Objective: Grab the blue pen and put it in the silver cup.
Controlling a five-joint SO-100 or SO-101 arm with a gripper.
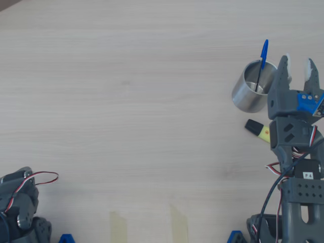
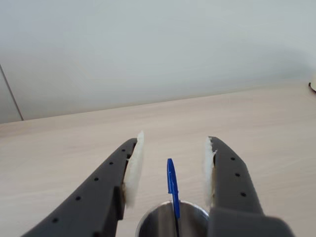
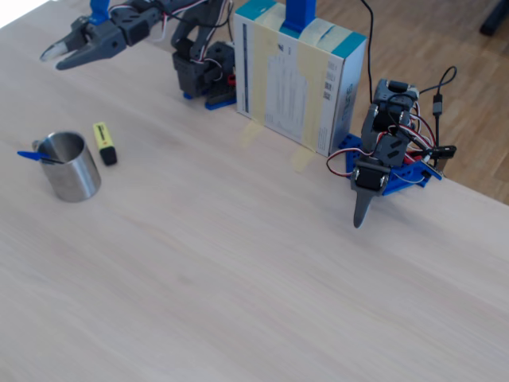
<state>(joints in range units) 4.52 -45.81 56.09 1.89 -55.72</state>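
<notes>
The blue pen (image 1: 264, 54) stands tilted inside the silver cup (image 1: 249, 93), its blue cap sticking out over the rim. In the wrist view the pen (image 2: 171, 182) rises from the cup (image 2: 159, 224) between my two fingers without touching either. My gripper (image 1: 297, 66) is open and holds nothing; in the overhead view it sits just right of the cup. The fixed view shows the gripper (image 3: 57, 56) raised off the table behind the cup (image 3: 73, 173), with the pen (image 3: 30, 156) leaning out to the left.
A yellow highlighter (image 1: 257, 130) with a black cap lies on the table right beside the cup. A second arm (image 3: 383, 159) is folded by a cardboard box (image 3: 298, 76) at the table's edge.
</notes>
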